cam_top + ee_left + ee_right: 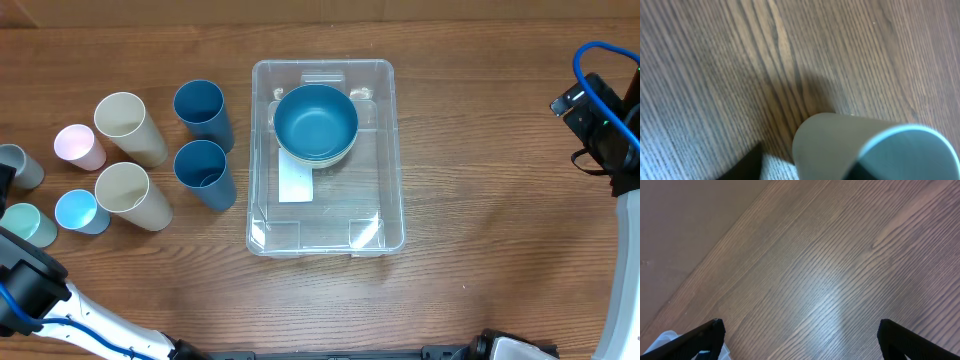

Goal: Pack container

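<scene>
Eight cups stand mouth-up at the left of the counter (500,210): a grey cup (18,165) and a mint cup (27,222) at the edge, then a pink cup (78,146), a light-blue cup (80,211), two beige cups (130,127) and two dark-blue cups (203,112). We see the left end effector (747,165) close beside a grey cup, about half open. At centre sits the container (392,190), upright, with a blue bowl (316,122) in its far half and the white label (296,186) showing at the bowl's near side. Well to the right, the right end effector (800,326) is spread wide over bare wood, holding nothing.
</scene>
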You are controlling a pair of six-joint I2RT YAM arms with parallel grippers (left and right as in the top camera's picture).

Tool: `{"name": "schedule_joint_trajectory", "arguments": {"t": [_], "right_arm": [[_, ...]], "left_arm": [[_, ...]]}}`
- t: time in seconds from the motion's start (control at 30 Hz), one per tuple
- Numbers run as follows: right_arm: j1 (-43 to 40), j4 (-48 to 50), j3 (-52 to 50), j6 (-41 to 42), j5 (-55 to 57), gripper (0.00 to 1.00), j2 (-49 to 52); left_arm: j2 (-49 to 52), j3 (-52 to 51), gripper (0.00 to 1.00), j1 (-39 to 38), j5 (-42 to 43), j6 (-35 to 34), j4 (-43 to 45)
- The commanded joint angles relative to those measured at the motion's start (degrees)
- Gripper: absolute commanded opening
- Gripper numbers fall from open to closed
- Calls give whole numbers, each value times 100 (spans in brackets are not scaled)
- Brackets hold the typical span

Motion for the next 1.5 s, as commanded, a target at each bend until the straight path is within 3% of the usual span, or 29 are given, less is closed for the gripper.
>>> {"name": "schedule_joint_trajectory", "arguments": {"t": [0.0, 0.13, 0.27, 0.5, 0.57, 0.7, 0.77, 0.93, 0.97, 1.1, 1.3, 1.47], "right_arm": [[0, 22, 55, 31, 61, 100, -22], [0, 22, 55, 31, 61, 100, -22], [0, 20, 55, 31, 61, 100, -22], [0, 22, 55, 31, 61, 100, -22], [0, 22, 55, 31, 61, 100, -22], [-2, 22, 55, 31, 61, 100, -22], [0, 22, 55, 31, 61, 100, -22], [0, 22, 55, 31, 61, 100, -22], [0, 22, 55, 31, 61, 100, -22], [-2, 22, 55, 31, 61, 100, -22], [0, 22, 55, 31, 61, 100, -22], [0, 22, 55, 31, 61, 100, -22]], "left_arm": [[68, 142, 27, 2, 426, -354, 28], [68, 772, 4, 44, 984, -424, -236], [63, 1768, 4, 68, 1130, -236, -1027], [55, 4312, 4, -107, 3001, -190, -2872], [-9, 5353, 4, -452, 3423, 151, -3847], [-422, 6435, 4, -1401, 3460, 968, -5040], [-798, 6693, 4, -2138, 2994, 1309, -5480], [-1521, 6725, 5, -4717, 745, 1602, -6015], [-1513, 6719, 5, -5626, -83, 1613, -6214], [-1012, 6461, 5, -7346, -1768, 1506, -6520], [861, 6046, 4, -8205, -1602, 1027, -6299], [1681, 6046, 4, -8653, -1425, 1012, -6260]]}}
